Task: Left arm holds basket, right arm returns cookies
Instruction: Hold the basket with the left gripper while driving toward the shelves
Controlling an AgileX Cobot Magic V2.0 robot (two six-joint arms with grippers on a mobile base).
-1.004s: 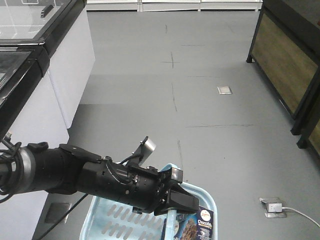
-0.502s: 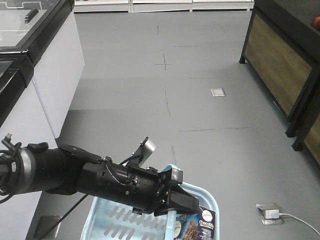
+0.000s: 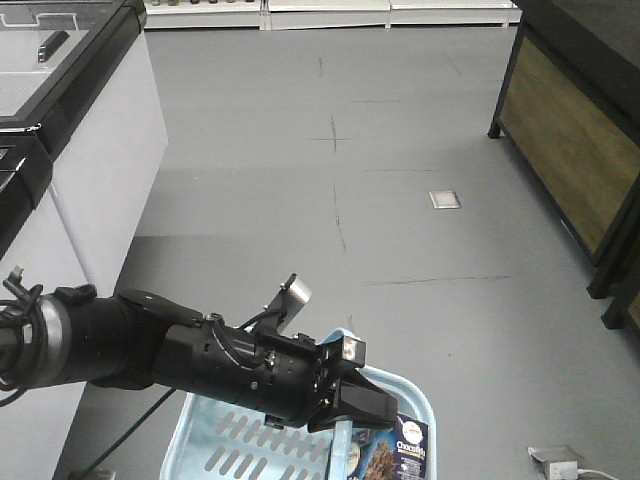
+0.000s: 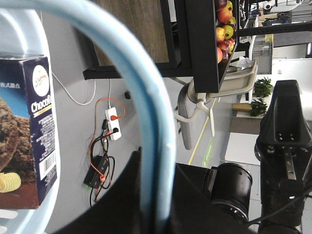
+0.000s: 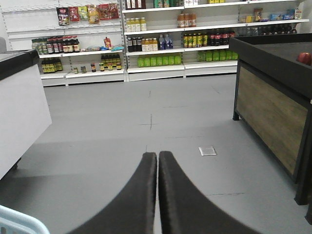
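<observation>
While the left gripper is clamping the basket by its rim, the cookies are standing upright inside it. The right gripper is hanging empty, fingers pressed together. Being cardboard, they are probably going to handle light yet crushable, inviting a gentle pinch across the narrow sides

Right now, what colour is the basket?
The basket is light blue, with slotted sides. The front-facing view shows it best.

Front view looks down on the basket; both wrist views share its rim.
</observation>
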